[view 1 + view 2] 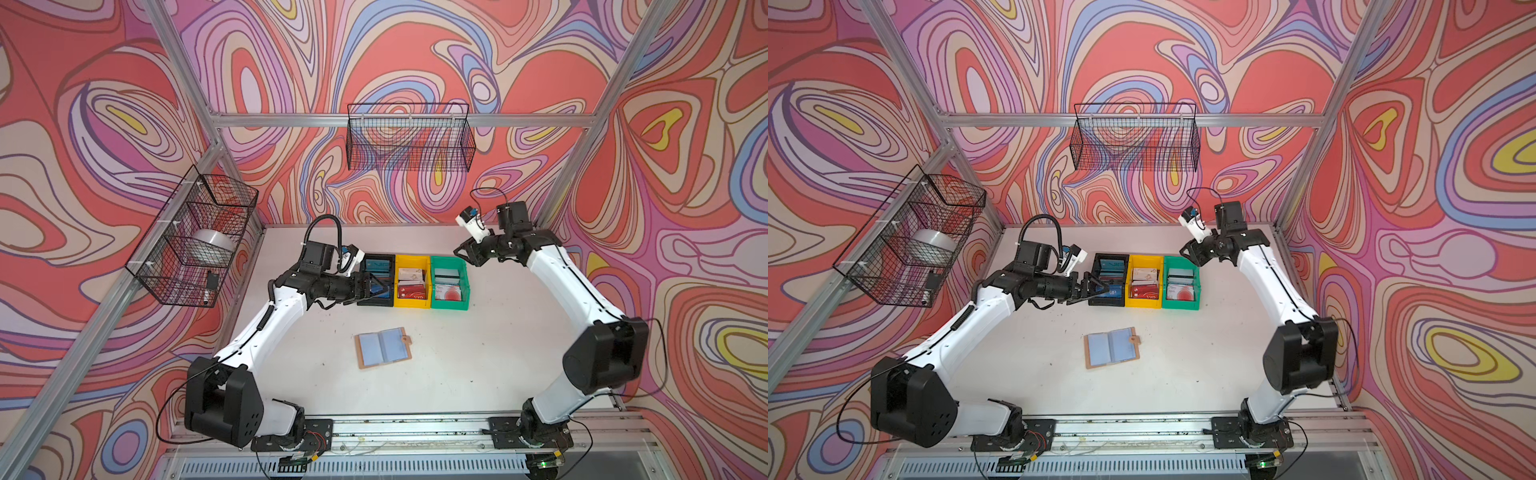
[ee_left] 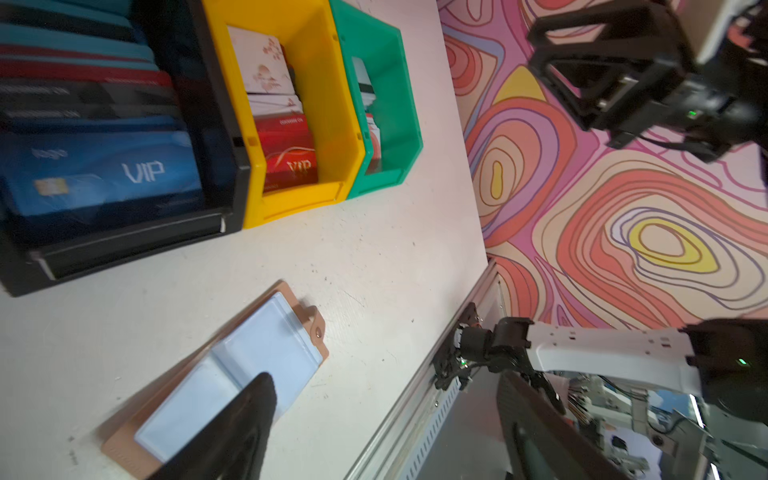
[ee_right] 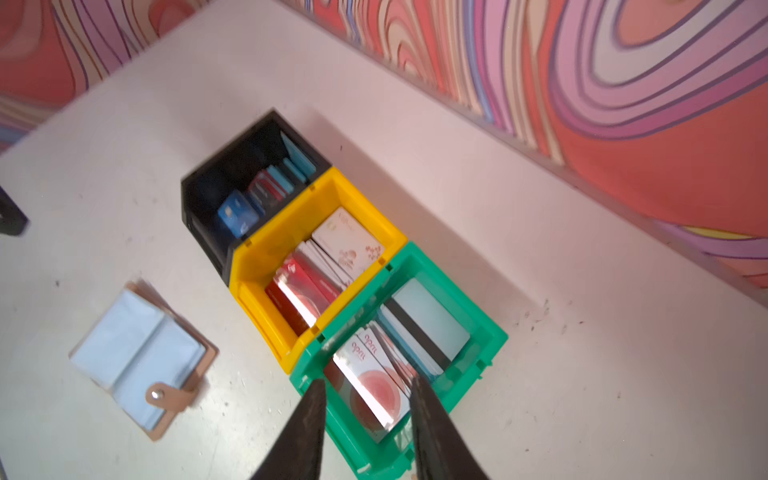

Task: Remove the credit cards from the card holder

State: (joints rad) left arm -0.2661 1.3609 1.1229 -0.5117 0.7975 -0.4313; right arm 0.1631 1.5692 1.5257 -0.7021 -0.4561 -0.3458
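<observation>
The tan card holder (image 1: pixel 383 347) (image 3: pixel 141 357) lies open and flat mid-table, its pale clear sleeves up. Credit cards stand in three bins: a blue VIP card (image 2: pixel 104 174) in the black bin (image 1: pixel 376 302), a dark red card (image 3: pixel 297 291) in the yellow bin (image 1: pixel 412 304), and a pale card with a red blotch (image 3: pixel 370 386) in the green bin (image 1: pixel 451 306). My left gripper (image 1: pixel 376 286) (image 2: pixel 386 386) hovers over the black bin, open and holding nothing. My right gripper (image 1: pixel 461 252) (image 3: pixel 367 384) hangs above the green bin's far right side, jaws apart and empty.
The three bins stand side by side behind the holder. A wire basket (image 1: pixel 409 137) hangs on the back wall. Another wire basket (image 1: pixel 195 237) on the left wall holds a white bowl. An aluminium rail (image 1: pixel 415 424) runs along the table's front edge.
</observation>
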